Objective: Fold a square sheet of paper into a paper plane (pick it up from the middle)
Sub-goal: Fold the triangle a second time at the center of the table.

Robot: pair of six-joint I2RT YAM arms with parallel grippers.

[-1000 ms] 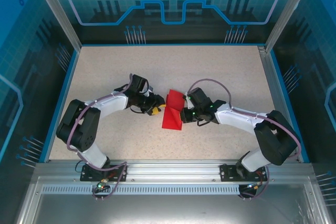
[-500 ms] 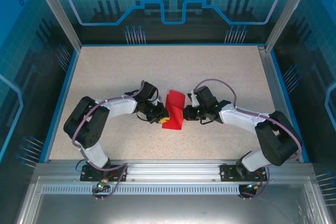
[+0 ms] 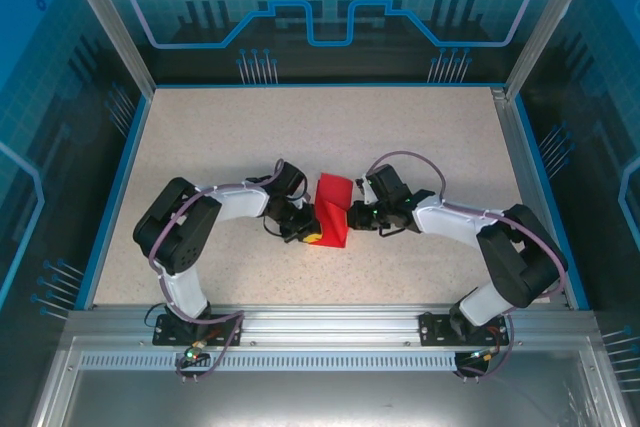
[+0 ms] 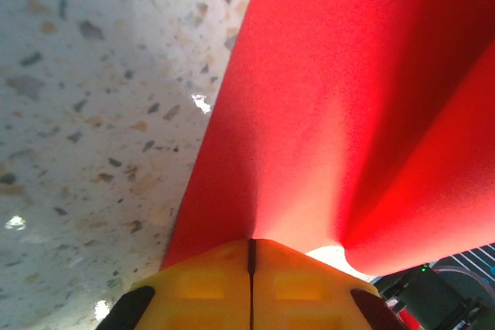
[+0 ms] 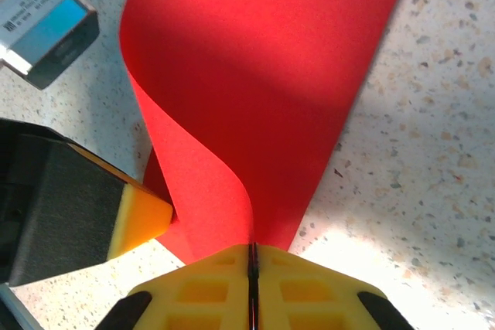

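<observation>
Table (image 3: 420,147): pale speckled stone-look top, matte, with dark and tan flecks. Flat surface, blue rim.

Square sheet of paper (image 3: 333,209): sits mid-table between the two arms. It is thin, plain bright red, matte, with no print. It is bowed into a soft hump rather than lying flat. In the right wrist view it curls over in a smooth roll on the left, while its far end runs out low over the table.

Progress (judgement): early. The sheet has been taken up and is being bent towards a first centre fold. No sharp crease shows, and there is no pointed tip or dart outline. Pressing the crease and all later folds remain.

Left gripper (image 4: 250,246): pinched tight on the sheet's near edge. The paper fans out from the seam.

Right gripper (image 5: 252,251): likewise clamped on the opposite edge.

Pads (image 5: 220,280): yellow, moulded with shallow square recesses. They meet along a thin dark line.
</observation>
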